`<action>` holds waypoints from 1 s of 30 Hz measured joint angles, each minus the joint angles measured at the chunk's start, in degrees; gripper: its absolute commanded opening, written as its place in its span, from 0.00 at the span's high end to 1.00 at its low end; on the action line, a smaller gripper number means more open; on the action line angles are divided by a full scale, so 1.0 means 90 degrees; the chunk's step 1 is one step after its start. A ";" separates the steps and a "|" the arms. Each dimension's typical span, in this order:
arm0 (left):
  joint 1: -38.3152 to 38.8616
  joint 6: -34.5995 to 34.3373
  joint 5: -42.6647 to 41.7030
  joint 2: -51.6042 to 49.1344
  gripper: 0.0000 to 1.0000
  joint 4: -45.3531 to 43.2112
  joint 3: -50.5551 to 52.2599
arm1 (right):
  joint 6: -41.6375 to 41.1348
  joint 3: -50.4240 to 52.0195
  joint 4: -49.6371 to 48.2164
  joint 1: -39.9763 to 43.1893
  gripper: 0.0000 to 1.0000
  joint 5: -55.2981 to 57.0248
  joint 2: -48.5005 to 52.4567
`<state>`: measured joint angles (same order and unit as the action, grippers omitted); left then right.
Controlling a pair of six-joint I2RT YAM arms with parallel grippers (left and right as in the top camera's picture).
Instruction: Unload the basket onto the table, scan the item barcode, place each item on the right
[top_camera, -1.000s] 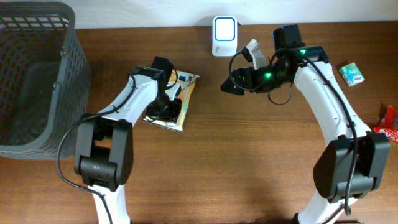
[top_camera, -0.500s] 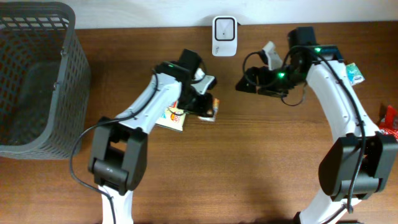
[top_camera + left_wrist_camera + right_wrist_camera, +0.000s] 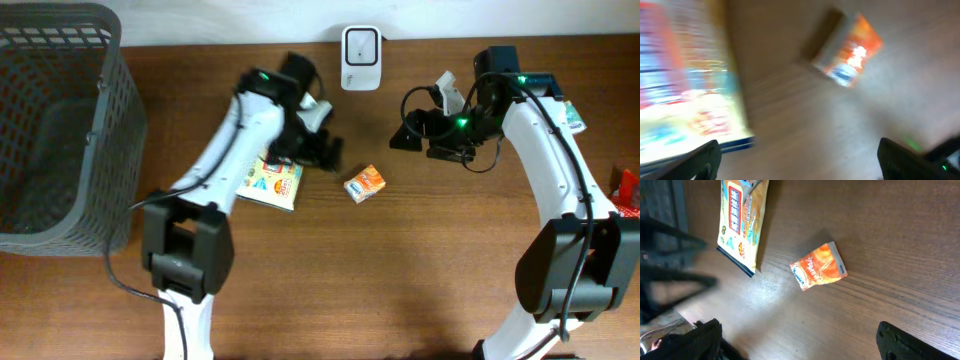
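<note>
A: The orange packet (image 3: pixel 365 184) lies flat on the table (image 3: pixel 420 290), right in the middle. It's on the near side of the white scanner (image 3: pixel 360 45) and well apart from it.

B: And neither arm has hold of it! The left gripper (image 3: pixel 322 152) hangs just to its left. It's blurred from overhead, but its wrist view shows the fingers (image 3: pixel 700 160) out at both edges of the picture, with only wood between them.

A: Spread wide and empty, then. Left of the orange packet there's the flat snack bag (image 3: pixel 270 181), near it but not touching.

B: Over on the right, the right gripper (image 3: pixel 402 136) sits farther back, pointing left toward the middle. Its jaws are spread wide too, with nothing in them.

A: Its camera looks down on both the packet and the bag.

B: The grey basket (image 3: pixel 125 120) stands at the far left edge, well away from the packet.
</note>
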<state>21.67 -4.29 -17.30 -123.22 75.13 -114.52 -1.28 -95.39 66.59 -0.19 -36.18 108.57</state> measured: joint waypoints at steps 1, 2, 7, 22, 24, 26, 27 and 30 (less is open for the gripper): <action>-0.0124 0.0002 0.0126 0.0012 0.22 0.0085 -0.0114 | 0.0000 0.0000 -0.0017 0.0000 0.02 0.0005 0.0002; -0.0228 -0.0019 0.0219 0.0017 0.23 0.0170 -0.0160 | 0.0002 0.0000 -0.0039 -0.0007 0.02 0.0022 0.0017; -0.0369 -0.0056 0.0539 0.0017 0.21 0.0221 0.0007 | -0.0155 0.0000 -0.0141 -0.0219 0.02 0.0061 0.0440; -0.0340 -0.0491 0.1547 0.0017 0.21 0.0046 0.0826 | -0.0896 0.0017 -0.1557 -0.1700 0.59 0.2941 0.0984; -0.0340 -0.0503 0.1564 0.0017 0.21 0.0051 0.0857 | -0.0988 0.0017 -0.1698 -0.1700 0.64 0.3079 0.1030; -0.0340 -0.0508 0.1576 0.0017 0.21 0.0058 0.0869 | -0.1064 0.0017 -0.1756 -0.1700 0.70 0.3150 0.1180; -0.0340 -0.0508 0.1576 0.0017 0.21 0.0058 0.0869 | -0.1107 0.0017 -0.1751 -0.1700 0.72 0.3162 0.1299; -0.0340 -0.0508 0.1586 0.0017 0.20 0.0058 0.0869 | -0.1212 0.0017 -0.1593 -0.1700 0.80 0.3157 0.1637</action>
<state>18.61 -8.86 -3.03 -123.07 75.66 -106.69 -12.19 -95.24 52.25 -15.49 -7.77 123.31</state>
